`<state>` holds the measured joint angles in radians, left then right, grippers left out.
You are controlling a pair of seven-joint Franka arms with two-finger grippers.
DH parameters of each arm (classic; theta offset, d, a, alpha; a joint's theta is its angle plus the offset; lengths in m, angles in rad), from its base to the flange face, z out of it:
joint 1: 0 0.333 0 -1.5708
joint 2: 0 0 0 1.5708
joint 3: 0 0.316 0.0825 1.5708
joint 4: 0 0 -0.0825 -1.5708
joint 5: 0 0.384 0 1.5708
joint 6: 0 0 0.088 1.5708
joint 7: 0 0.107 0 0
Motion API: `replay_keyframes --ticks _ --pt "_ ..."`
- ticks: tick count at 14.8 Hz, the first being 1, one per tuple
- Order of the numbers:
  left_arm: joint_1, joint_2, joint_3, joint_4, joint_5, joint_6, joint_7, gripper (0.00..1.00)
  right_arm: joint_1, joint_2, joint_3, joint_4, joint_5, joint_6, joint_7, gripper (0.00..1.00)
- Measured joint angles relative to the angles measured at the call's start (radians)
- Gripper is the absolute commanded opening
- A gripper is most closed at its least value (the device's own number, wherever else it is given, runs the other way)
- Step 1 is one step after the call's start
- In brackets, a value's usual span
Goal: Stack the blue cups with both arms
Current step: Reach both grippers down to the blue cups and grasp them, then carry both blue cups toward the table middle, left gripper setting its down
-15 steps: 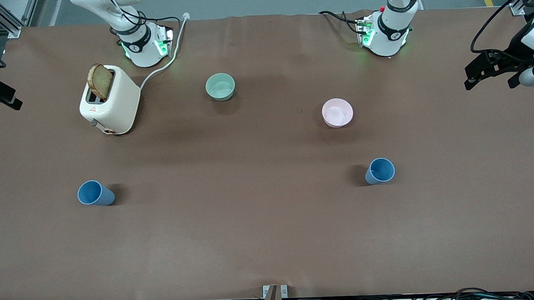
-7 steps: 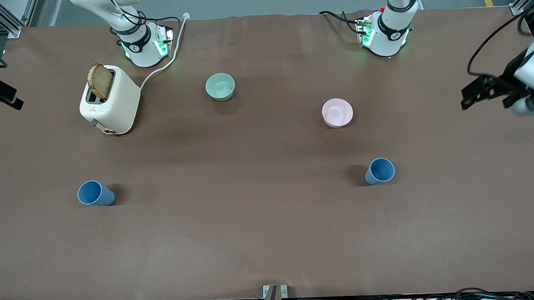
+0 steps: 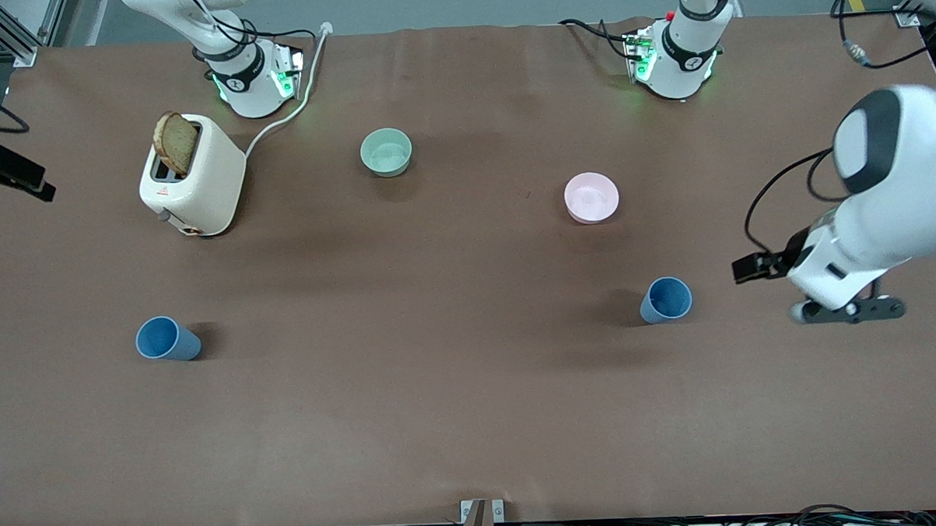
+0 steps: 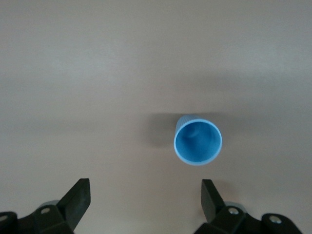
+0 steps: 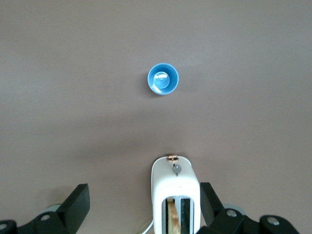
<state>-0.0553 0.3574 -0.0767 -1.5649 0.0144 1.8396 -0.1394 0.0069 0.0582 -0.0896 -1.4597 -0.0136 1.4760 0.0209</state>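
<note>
A robotics lab is showing here. Two white arms (image 3: 894,194) are standing bolted at a brown-covered surface (image 3: 441,388). Loose cables (image 3: 757,521) are trailing along its edge.

The left gripper (image 4: 144,202) hangs in the air with its fingers wide apart. The right gripper (image 5: 144,204) hangs high, its fingers also wide apart.

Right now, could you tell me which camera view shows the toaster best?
The front view: the toaster appears whole, bread in its slot, beside the right arm's base. The right wrist view shows only its top and lever end; the left wrist view shows none of it.
</note>
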Motion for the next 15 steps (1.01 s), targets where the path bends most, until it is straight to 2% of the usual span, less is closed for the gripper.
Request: replay_keyframes --ticks 4,7,9,10,12,15 --pt "-0.008 0.085 -0.002 -0.072 0.000 0.108 -0.001 1.00 -0.064 0.176 -0.003 -0.071 0.000 0.258 -0.143 1.00" --pt "-0.026 0.141 -0.003 -0.077 0.000 0.126 -0.034 0.90 -0.091 0.285 -0.006 -0.152 0.000 0.470 -0.210 1.00" --pt "-0.046 0.156 -0.004 -0.087 0.000 0.156 -0.065 0.80 -0.096 0.330 -0.006 -0.200 0.000 0.583 -0.225 1.00" --pt "-0.051 0.162 -0.004 -0.102 0.000 0.192 -0.072 0.70 -0.099 0.355 -0.006 -0.217 0.000 0.630 -0.236 1.00" --pt "-0.053 0.172 -0.004 -0.145 0.000 0.268 -0.077 0.40 -0.100 0.400 -0.006 -0.241 0.000 0.707 -0.250 1.00" --pt "-0.060 0.178 -0.005 -0.190 0.000 0.302 -0.077 0.04 -0.100 0.433 -0.005 -0.285 0.000 0.798 -0.256 1.00"
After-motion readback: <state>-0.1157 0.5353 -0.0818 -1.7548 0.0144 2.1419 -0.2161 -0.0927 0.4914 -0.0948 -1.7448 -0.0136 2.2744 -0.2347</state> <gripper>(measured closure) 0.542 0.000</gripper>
